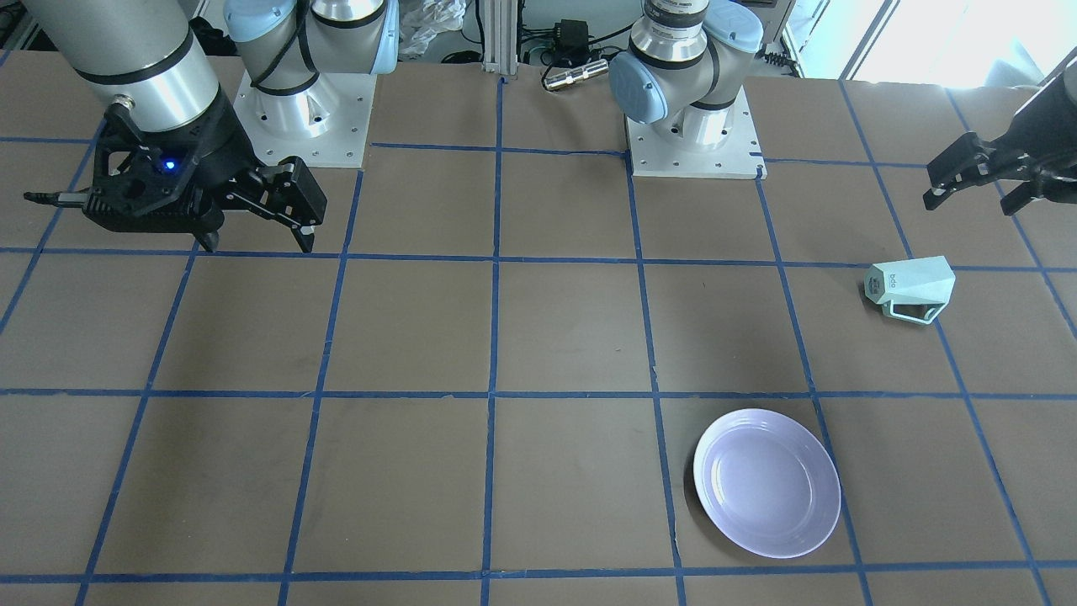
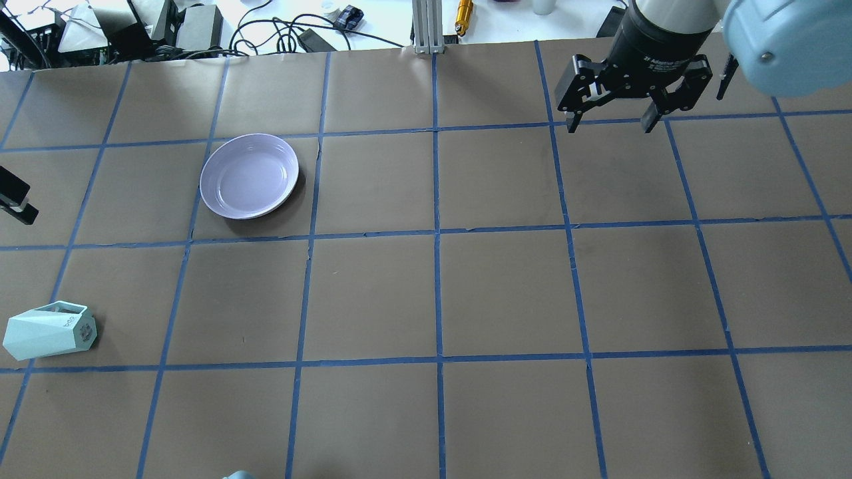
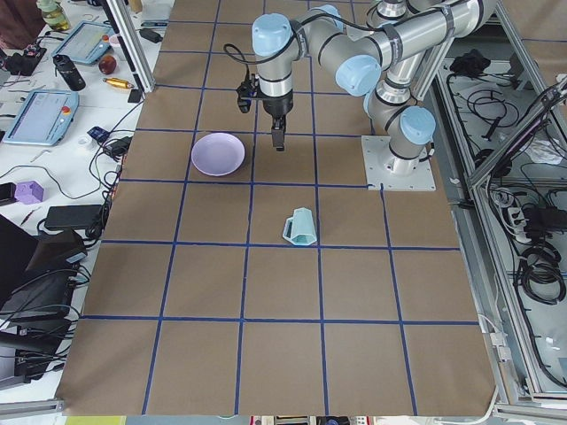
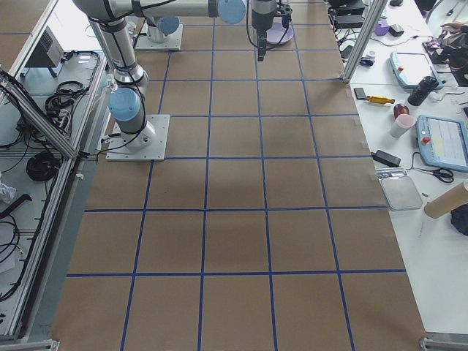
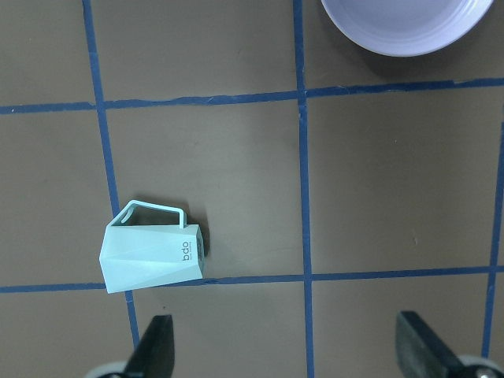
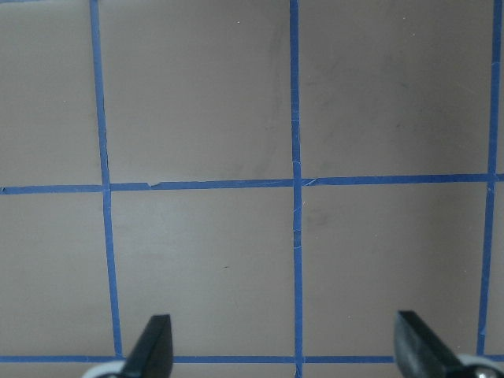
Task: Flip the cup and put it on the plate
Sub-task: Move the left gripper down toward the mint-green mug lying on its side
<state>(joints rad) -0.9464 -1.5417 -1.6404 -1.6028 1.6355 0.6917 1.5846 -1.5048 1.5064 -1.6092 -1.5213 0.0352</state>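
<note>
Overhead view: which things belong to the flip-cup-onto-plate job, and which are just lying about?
Job in hand:
- small pale mint-green faceted mug
- round pale lavender plate
- left tool, open
- right tool, open

Lying about, past the brown surface's far edge:
- gold-coloured metal cylinder
- black power adapter
- black cables

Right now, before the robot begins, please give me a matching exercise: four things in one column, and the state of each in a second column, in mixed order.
Things:
1. cup
2. plate
3. left gripper
4. right gripper

States:
A. open, with only table beneath it
B. lying on its side
C. empty, right way up
D. open, high above the cup's side of the table

Pairs: 1-B, 2-C, 3-D, 4-A
</note>
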